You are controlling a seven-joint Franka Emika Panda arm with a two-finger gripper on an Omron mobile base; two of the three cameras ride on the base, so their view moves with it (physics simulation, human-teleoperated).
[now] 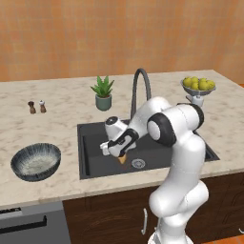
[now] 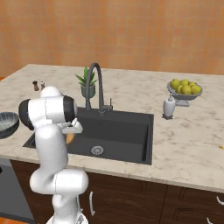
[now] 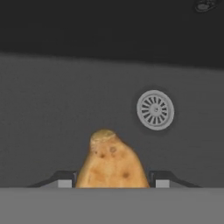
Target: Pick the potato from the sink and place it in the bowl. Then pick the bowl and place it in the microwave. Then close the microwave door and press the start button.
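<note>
The white arm reaches down into the large black rectangular sink (image 1: 95, 164), where its two-finger gripper (image 3: 113, 181) is closed about halfway on the small orange-tan potato (image 3: 111, 164); in the hand view the two dark finger tips (image 3: 64, 179) sit tight against either side of the lump, which fills the gap between them. From the left base view the potato (image 1: 123, 158) shows as a small orange patch under the hand, just beside the round steel drain (image 1: 138, 163). Whether the potato is resting on the basin floor or lifted clear of it cannot be told. The tall dark arched faucet (image 2: 94, 83) rises behind the sink, with a small potted green plant in a grey-green pot (image 1: 103, 93) next to it. The wide, shallow, dark blue-grey streaked bowl with a pale inside (image 1: 36, 161) stands on the speckled beige stone counter (image 1: 57, 119), well apart from the sink on its left. A grey footed dish of yellow round fruits (image 2: 184, 89) stands at the far right. No lettering, brand or label can be read anywhere.
</note>
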